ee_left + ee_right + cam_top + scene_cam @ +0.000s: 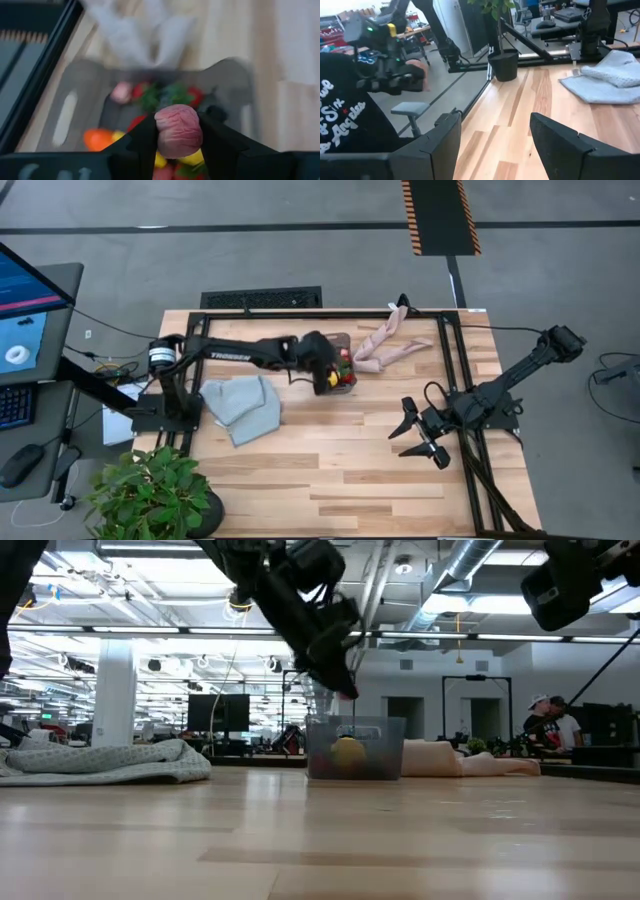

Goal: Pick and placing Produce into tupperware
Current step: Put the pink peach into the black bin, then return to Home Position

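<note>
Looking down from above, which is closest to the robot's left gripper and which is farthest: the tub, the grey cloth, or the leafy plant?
From the left gripper, seen from above:
1. The tupperware: right under it, at the table's far middle.
2. The folded grey cloth: on the left side, nearer the front.
3. The potted plant: farthest, at the table's front left corner.

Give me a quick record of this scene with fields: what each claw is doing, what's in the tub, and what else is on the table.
left claw: over the tub, shut on a pink wrinkled berry
right claw: open, empty, waiting at the table's right side
tub contents: produce, red, green, orange and yellow pieces
cloth: folded, left of the tub
pink cloth: right of the tub
plant: at the table's near left corner
</note>
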### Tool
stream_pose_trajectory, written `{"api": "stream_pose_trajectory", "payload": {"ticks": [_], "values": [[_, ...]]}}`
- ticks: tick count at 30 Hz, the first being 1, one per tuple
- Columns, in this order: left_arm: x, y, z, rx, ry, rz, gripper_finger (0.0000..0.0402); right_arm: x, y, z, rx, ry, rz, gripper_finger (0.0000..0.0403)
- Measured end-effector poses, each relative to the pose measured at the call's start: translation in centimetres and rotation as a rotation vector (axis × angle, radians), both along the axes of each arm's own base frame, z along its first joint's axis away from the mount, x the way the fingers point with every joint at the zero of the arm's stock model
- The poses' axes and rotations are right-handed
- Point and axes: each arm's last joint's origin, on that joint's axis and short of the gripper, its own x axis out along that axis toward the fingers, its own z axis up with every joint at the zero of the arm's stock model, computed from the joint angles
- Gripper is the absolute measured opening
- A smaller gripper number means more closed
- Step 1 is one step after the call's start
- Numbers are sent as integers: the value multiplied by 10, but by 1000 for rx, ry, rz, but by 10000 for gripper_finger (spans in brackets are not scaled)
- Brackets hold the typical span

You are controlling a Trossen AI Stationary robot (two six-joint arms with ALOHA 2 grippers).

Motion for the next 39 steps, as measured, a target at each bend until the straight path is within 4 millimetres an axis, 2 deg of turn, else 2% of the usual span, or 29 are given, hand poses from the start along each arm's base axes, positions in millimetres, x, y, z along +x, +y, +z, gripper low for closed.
{"api": "stream_pose_trajectory", "payload": {"ticks": [4, 9, 14, 19, 24, 26, 30, 34, 39], "values": [[-4, 14, -2, -37, 6, 69, 139, 0, 0, 2, -4, -31, 1, 260], [-1, 9, 0, -55, -27, 30, 181, 4, -9, 2, -14, -23, -122, 260], [0, 9, 1, -39, -42, 32, 215, 6, -14, -4, -7, 45, -160, 260], [1, 3, 9, -141, -97, -84, 226, 7, -14, -3, 4, 33, -160, 260], [15, -7, 33, -344, -391, -418, 226, 7, -17, 0, 13, 17, -176, 260], [16, -9, 43, -350, -465, -492, 226, 5, -20, 3, 12, -1, -186, 260], [6, -6, 58, -233, -462, -369, 226, -4, -28, 10, 4, -44, -201, 260], [-12, -6, 83, -148, -488, -296, 226, -19, -35, 18, -29, -88, -199, 260], [-57, -17, 114, -111, -573, -324, 226, -40, -44, 23, -32, -129, -191, 260]]}}
